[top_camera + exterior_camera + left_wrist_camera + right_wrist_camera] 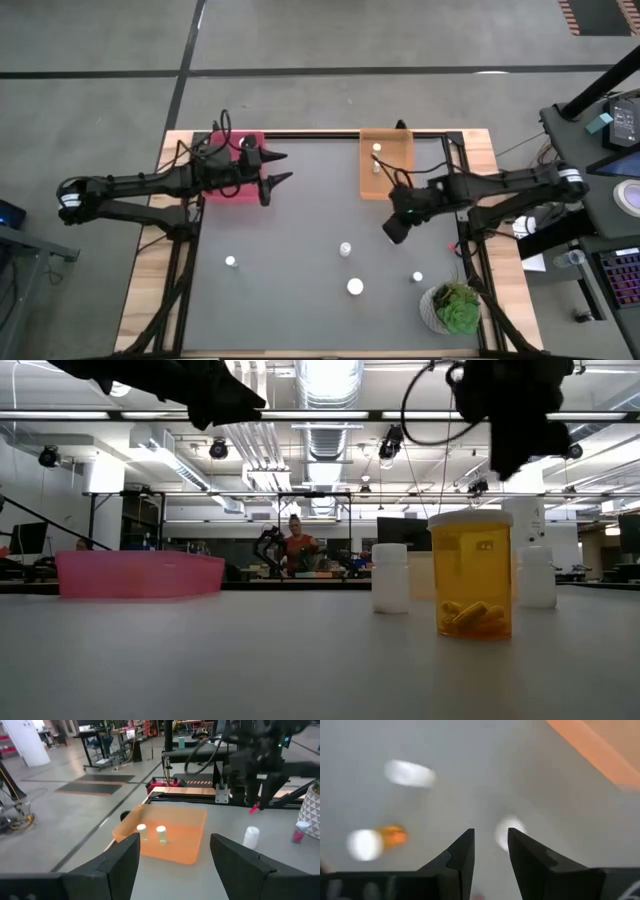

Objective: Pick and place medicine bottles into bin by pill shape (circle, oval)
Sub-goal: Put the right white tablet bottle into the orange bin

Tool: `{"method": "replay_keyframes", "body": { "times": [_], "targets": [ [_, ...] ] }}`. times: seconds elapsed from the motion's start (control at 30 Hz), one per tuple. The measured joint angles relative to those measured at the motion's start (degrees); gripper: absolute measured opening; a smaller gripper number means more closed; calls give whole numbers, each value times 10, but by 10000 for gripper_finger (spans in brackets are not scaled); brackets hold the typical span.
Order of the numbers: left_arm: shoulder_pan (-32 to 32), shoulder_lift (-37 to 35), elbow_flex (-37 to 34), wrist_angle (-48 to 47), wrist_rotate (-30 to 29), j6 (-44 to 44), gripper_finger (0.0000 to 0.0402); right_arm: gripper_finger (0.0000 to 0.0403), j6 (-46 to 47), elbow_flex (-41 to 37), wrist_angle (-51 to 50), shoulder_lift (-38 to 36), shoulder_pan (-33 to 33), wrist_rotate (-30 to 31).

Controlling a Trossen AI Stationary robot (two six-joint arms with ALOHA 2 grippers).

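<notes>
The right gripper hovers above the table with narrow, empty jaws, near a small white-capped bottle. If it descends off-centre, the fingers may knock the bottle over. The left gripper waits open beside the pink bin.

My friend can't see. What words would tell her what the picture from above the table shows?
Two dark robot arms reach over a dark table, the left pincer open by a pink tray, the right pincer empty beside an orange tray holding two bottles. Four small white-capped bottles and a potted plant sit near the front.
</notes>
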Motion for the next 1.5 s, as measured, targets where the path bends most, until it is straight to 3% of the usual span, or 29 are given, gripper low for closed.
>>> {"method": "replay_keyframes", "body": {
  "times": [0.1, 0.23, 0.37, 0.53, 0.77, 0.93, 1.27, 1.5],
  "targets": [
    [0, 0, 0, 3, -1, 12, 226, 109, 46, 30, -93, 46, 0, -1],
    [0, -1, 0, 5, -1, 12, 226, 109, 51, 53, -138, 98, 0, -28],
    [0, 0, 0, 5, -2, 16, 226, 119, 51, 66, -133, 139, 0, -50],
    [0, -3, 0, 6, -4, 32, 226, 163, 47, 68, -127, 169, 1, -54],
    [0, -3, 0, 6, -4, 40, 226, 229, 52, 55, -92, 176, 1, -54],
    [0, -3, 0, 6, -4, 40, 226, 250, 60, 26, -60, 176, 1, -54],
    [0, -1, -1, 5, -4, 41, 226, 229, 74, -28, -4, 176, 1, -52],
    [0, -1, -1, 5, -4, 41, 226, 185, 77, -40, 9, 176, 1, -49]
  ]
}}
